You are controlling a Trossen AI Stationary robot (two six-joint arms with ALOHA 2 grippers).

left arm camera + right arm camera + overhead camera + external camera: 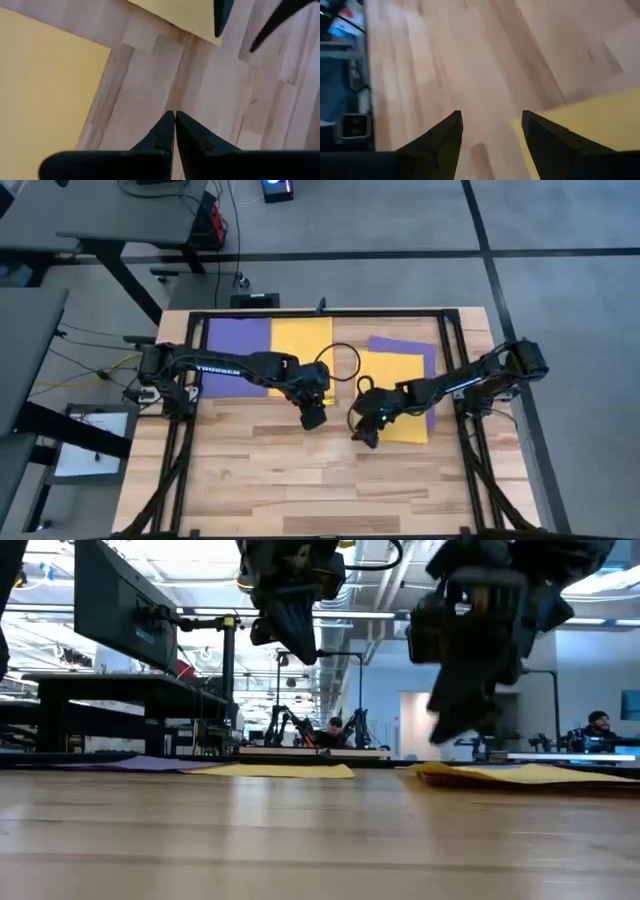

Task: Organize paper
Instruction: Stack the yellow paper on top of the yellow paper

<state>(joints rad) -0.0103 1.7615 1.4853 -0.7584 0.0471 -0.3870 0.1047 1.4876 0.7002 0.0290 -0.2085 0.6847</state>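
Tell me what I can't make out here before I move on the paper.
- Right stack: high view, the yellow top sheet and right arm hide what lies beneath besides purple.
- Right claw: low view blurs it; whether it touches the sheet is unclear.
- Left claw: shut, height above table unclear.

From my remote seat, the overhead view is evenly lit and fairly sharp, with soft shadows under both arms on the table point(300, 480). The low view is backlit: bright ceiling lights at 12 o'clock turn the left gripper point(295, 635) and right gripper point(465, 710) into dark silhouettes, and the near tabletop blurs toward 6 o'clock. My left wrist view is crisp, with faint shadow beside the yellow sheet point(45, 100). My right wrist view is soft with blur, especially the wood grain toward 12 o'clock.
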